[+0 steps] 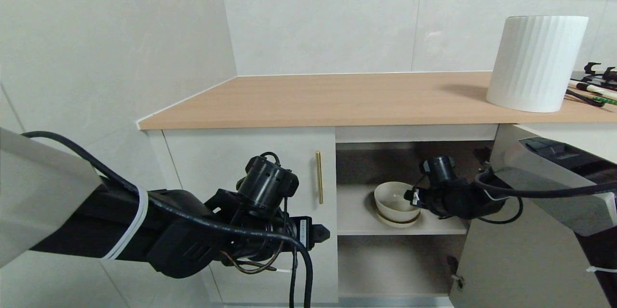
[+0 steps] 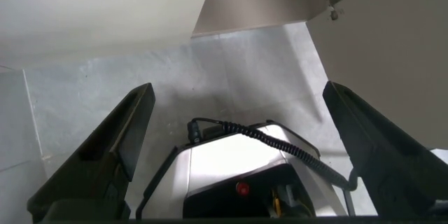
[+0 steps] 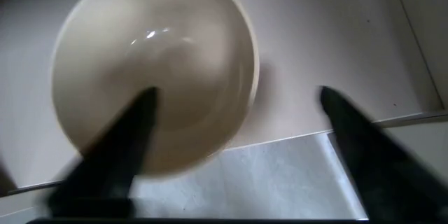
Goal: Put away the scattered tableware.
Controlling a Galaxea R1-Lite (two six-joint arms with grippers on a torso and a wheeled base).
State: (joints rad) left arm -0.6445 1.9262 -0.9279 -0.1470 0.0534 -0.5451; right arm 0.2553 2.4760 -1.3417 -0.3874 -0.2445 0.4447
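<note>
The stowing step looks nearly done. The round cream ceramic bowl [image 1: 393,199] sits on the white cabinet shelf [image 1: 354,219], on what may be a second dish. The black right gripper [image 3: 234,101] is spread wide and grips nothing, with one finger over the bowl's hollow and the other outside its rim. The next move calls for backing straight out without clipping the rim.
</note>
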